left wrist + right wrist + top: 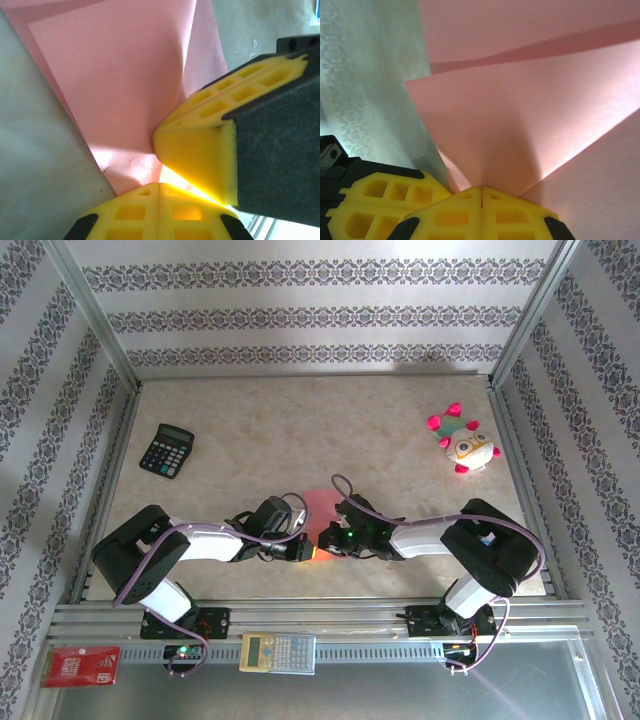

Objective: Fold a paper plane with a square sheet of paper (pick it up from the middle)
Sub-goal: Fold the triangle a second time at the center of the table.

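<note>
The square sheet of paper (pixel 322 508), already creased, is at the lower centre of the top view. The left gripper (pixel 159 200) and the right gripper (pixel 481 200) are each clamped on it, nearly touching. If they pull apart, the thin sheet may tear. An uneven pinch could skew the crease.

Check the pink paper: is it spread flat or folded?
Folded. The pink paper shows overlapping layers and creases converging where the right fingers pinch it; the left fingers are shut on it too.
</note>
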